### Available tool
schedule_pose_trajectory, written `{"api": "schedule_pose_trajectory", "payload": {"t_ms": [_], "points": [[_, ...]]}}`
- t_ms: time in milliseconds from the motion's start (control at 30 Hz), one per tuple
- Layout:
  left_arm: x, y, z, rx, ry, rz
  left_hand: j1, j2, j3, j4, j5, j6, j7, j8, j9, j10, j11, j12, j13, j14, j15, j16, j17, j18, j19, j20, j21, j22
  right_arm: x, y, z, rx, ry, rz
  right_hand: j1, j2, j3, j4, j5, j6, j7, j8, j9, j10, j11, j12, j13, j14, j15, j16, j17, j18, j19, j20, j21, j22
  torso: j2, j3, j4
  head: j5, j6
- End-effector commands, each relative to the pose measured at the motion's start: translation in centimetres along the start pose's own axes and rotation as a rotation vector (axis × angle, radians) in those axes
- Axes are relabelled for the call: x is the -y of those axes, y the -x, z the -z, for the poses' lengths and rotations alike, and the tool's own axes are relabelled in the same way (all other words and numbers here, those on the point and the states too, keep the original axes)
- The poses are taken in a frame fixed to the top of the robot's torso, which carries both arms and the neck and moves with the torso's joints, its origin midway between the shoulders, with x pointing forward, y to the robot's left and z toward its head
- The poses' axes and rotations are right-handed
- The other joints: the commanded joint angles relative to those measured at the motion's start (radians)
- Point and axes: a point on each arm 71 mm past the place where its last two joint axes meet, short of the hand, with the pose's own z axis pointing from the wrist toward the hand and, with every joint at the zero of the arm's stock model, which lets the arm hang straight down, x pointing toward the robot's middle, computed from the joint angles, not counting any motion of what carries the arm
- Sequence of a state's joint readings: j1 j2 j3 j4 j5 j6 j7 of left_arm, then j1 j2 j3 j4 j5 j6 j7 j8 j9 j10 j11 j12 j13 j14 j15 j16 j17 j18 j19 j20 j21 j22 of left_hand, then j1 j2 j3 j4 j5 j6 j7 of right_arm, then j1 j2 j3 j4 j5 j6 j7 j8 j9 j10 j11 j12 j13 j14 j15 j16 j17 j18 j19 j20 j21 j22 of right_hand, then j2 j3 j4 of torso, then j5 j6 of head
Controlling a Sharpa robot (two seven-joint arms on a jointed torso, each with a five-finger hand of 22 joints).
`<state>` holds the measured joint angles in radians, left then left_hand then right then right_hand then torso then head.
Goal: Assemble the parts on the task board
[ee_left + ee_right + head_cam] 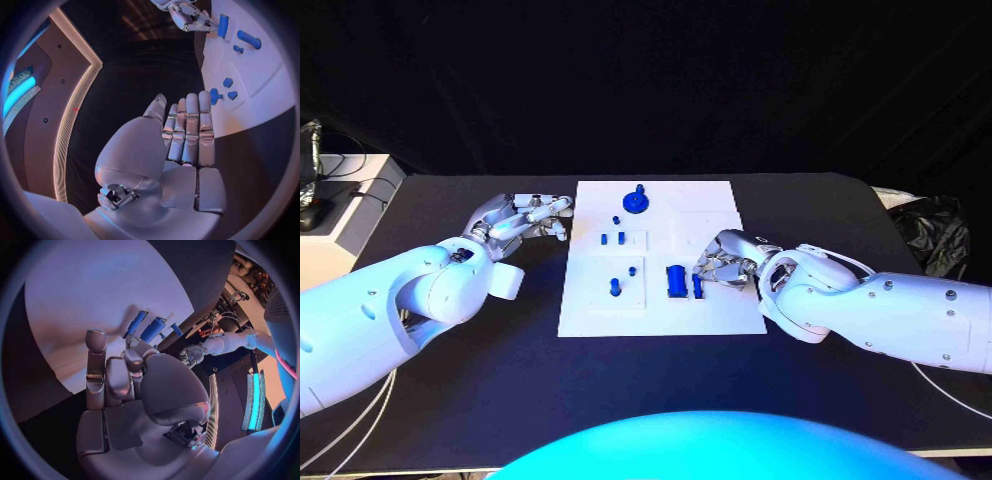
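Head view: the white task board (653, 300) lies mid-tabletop (459, 400), between both arms. The right robot hand (728, 262) rests over the board's right part, fingers curled beside two upright-lying blue bars (684, 281) whose long axes run toward and away from the robot; whether it grips anything, I cannot tell. The left robot hand (524, 220) sits just off the board's left edge, fingers straight and together, holding nothing. A round blue part (636, 203) stands near the far edge.
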<state>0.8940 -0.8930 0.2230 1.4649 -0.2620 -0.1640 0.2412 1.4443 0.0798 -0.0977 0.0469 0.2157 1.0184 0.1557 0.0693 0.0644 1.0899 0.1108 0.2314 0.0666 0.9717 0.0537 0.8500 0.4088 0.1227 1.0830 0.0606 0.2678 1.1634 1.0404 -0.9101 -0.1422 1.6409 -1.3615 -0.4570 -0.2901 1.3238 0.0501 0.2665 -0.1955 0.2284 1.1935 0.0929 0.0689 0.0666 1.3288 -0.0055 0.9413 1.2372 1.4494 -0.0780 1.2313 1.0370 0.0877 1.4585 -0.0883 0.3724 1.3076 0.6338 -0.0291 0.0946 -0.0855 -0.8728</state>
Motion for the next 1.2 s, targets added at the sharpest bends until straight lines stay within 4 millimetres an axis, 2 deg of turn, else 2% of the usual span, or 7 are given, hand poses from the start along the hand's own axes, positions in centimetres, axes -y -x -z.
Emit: {"api": "schedule_pose_trajectory", "payload": {"t_ms": [33, 400, 900, 1033, 1067, 1200], "points": [[0.1, -0.2, 0.0, -0.016, -0.006, 0.001, -0.005, -0.005, -0.002, 0.002, 0.000, -0.007, 0.000, -0.003, 0.001, -0.006, -0.001, 0.005, 0.001, -0.004, 0.005, 0.002, -0.001, 0.005, 0.007, 0.002, -0.004, 0.001, 0.0, -0.2, -0.1, -0.017, -0.006, 0.015, 0.002, 0.004, -0.001, 0.002, -0.003, 0.005, 0.000, -0.001, 0.001, 0.002, -0.004, 0.004, 0.001, -0.002, -0.004, 0.000, 0.001, 0.013, 0.035, -0.003, -0.004, 0.050, 0.000, 0.0003, 0.0000, 0.000, 0.000], [0.0, -0.2, 0.0, -0.017, -0.005, 0.001, -0.005, -0.005, -0.002, 0.002, 0.000, -0.007, 0.000, -0.003, 0.001, -0.006, -0.001, 0.005, 0.001, -0.004, 0.005, 0.002, -0.001, 0.005, 0.007, 0.002, -0.004, 0.001, -0.1, 0.4, -0.1, 0.066, 0.018, -0.009, 0.003, 0.002, -0.004, 0.003, -0.001, 0.003, 0.001, -0.002, 0.000, 0.002, -0.003, 0.002, 0.001, -0.002, -0.004, -0.001, 0.001, 0.012, 0.036, -0.004, -0.005, 0.050, -0.001, 0.0004, 0.0000, 0.002, 0.000], [0.0, -0.1, -0.1, -0.012, -0.007, 0.001, -0.005, -0.005, -0.002, 0.002, 0.000, -0.007, 0.000, -0.003, 0.001, -0.006, -0.001, 0.005, 0.001, -0.004, 0.005, 0.002, -0.001, 0.005, 0.007, 0.002, -0.004, 0.001, 0.4, 2.2, 0.7, 0.214, 0.041, -0.164, 0.004, 0.000, -0.002, 0.004, 0.012, -0.005, 0.006, -0.004, -0.001, 0.000, -0.002, -0.002, -0.001, -0.002, -0.002, -0.002, 0.000, 0.014, 0.037, -0.003, -0.015, 0.049, -0.002, 0.0003, -0.0024, 0.000, 0.000], [0.0, -0.1, -0.2, -0.004, -0.011, 0.003, -0.007, -0.005, -0.003, 0.002, 0.000, -0.008, 0.000, -0.003, 0.001, -0.007, -0.001, 0.006, 0.001, -0.005, 0.006, 0.002, -0.002, 0.005, 0.006, 0.003, -0.007, 0.002, 1.0, 3.0, 0.5, 0.240, 0.035, -0.264, 0.003, -0.002, 0.002, 0.004, 0.019, -0.015, 0.011, -0.003, -0.001, -0.012, 0.001, -0.019, -0.008, -0.006, 0.001, -0.016, -0.018, 0.017, 0.030, -0.001, -0.053, 0.042, -0.004, 0.0002, -0.0029, -0.001, 0.000], [0.0, -0.1, -0.2, -0.001, -0.013, 0.005, -0.006, -0.005, -0.003, 0.002, 0.000, -0.008, -0.001, -0.003, 0.001, -0.007, -0.001, 0.007, 0.001, -0.007, 0.006, 0.001, -0.002, 0.004, 0.004, 0.003, -0.008, 0.002, 1.1, 3.2, 0.3, 0.244, 0.035, -0.296, 0.001, -0.006, 0.002, 0.004, 0.021, -0.020, 0.014, -0.004, -0.001, -0.023, 0.002, -0.036, -0.017, -0.011, 0.002, -0.031, -0.036, 0.019, 0.023, 0.001, -0.090, 0.035, -0.004, 0.0001, -0.0027, -0.001, 0.000], [-0.1, 0.0, -0.5, 0.020, -0.033, 0.016, -0.005, -0.005, -0.002, 0.001, 0.000, -0.007, -0.002, -0.003, 0.001, -0.007, -0.002, 0.008, 0.001, -0.011, 0.007, -0.005, -0.005, 0.002, -0.002, 0.005, -0.017, -0.003, 2.5, 4.4, -0.6, 0.271, 0.034, -0.452, -0.002, -0.018, 0.000, 0.008, 0.030, -0.037, 0.020, -0.002, -0.001, -0.073, 0.004, -0.131, -0.076, -0.029, 0.006, -0.115, -0.124, 0.025, -0.008, 0.007, -0.216, 0.006, -0.011, -0.0022, -0.0060, -0.002, 0.017]]}}
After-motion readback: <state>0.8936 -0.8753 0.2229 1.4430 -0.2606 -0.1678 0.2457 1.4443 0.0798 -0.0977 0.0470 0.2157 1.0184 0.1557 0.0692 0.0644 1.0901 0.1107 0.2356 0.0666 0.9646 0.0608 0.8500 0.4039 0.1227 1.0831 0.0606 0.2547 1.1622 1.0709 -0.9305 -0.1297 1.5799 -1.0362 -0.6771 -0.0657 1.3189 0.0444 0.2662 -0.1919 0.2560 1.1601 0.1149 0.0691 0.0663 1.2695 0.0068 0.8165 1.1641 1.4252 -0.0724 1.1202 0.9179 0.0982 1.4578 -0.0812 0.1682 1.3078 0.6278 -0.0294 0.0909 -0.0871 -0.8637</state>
